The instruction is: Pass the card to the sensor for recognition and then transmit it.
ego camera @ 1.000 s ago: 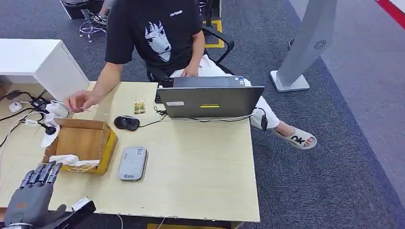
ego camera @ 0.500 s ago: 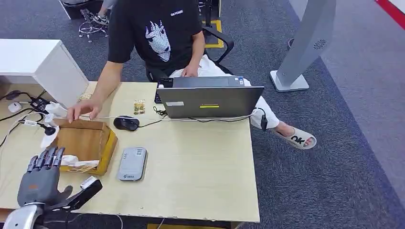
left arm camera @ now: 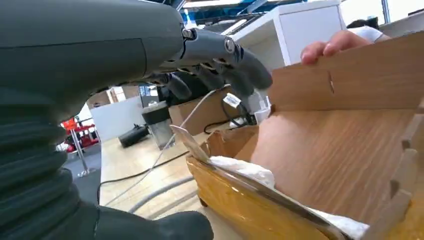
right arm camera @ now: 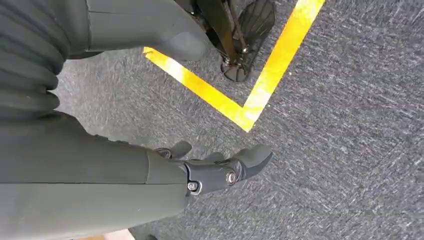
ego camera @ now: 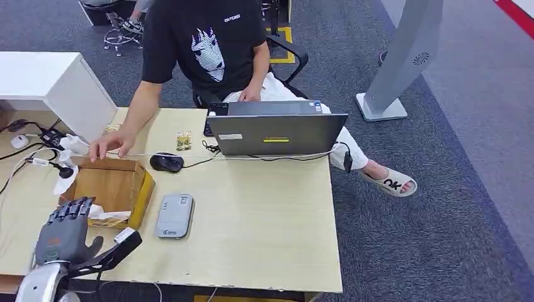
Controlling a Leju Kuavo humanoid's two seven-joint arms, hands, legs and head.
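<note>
My left hand (ego camera: 65,234) hovers at the near end of an open cardboard box (ego camera: 142,187), fingers spread and holding nothing. At that end of the box lie white tissue (ego camera: 92,211) and a thin yellowish card (ego camera: 110,221). In the left wrist view the fingers (left arm camera: 223,56) reach over the box's rim (left arm camera: 235,192), above the card's edge (left arm camera: 189,142). The grey flat sensor (ego camera: 174,215) lies on the desk right of the box. My right hand (right arm camera: 210,172) hangs over the carpet, fingers apart and empty.
A person in a black shirt sits across the desk, one hand (ego camera: 108,144) on the box's far edge. A laptop (ego camera: 277,133), a black mouse (ego camera: 167,162), cables and a white cabinet (ego camera: 56,85) stand around the desk's far side.
My left hand has moved forward to the box's near end. The person's hand has come down onto the box's far edge.
</note>
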